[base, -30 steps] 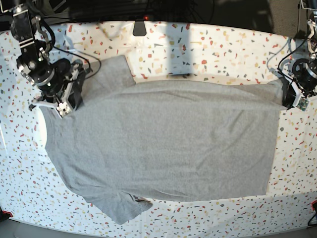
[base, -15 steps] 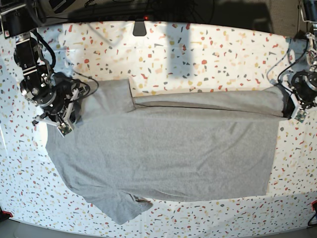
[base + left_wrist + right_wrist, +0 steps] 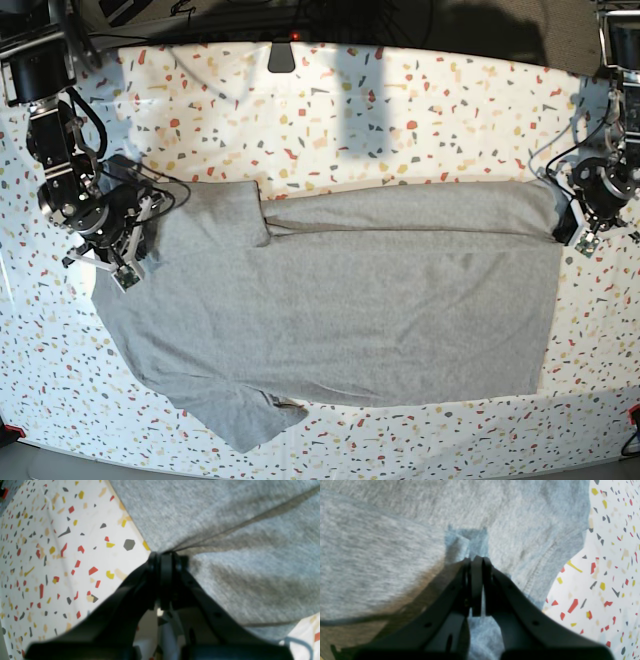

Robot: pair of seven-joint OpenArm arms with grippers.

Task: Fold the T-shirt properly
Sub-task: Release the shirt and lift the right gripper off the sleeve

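Note:
The heather-grey T-shirt (image 3: 340,310) lies spread on the speckled table (image 3: 400,110), plain side up, its far edge doubled over toward the front as a long band. My left gripper (image 3: 572,236), at the base view's right, is shut on the shirt's far right corner; the left wrist view shows the closed tips (image 3: 163,555) pinching cloth (image 3: 250,555) that fans out from them. On the base view's left, my right gripper (image 3: 126,268) is shut on the shoulder end. Its closed tips (image 3: 475,558) bite a small pucker of fabric (image 3: 382,542).
A black mount (image 3: 282,57) sits at the table's far edge. Cables (image 3: 160,185) loop beside the right arm, and more trail by the left arm (image 3: 560,150). A small red item (image 3: 12,432) sits at the front left corner. One sleeve (image 3: 245,420) reaches close to the front edge.
Both grippers have come toward the front with the shirt's far edge in them. The folded band has moved forward over the body of the shirt.

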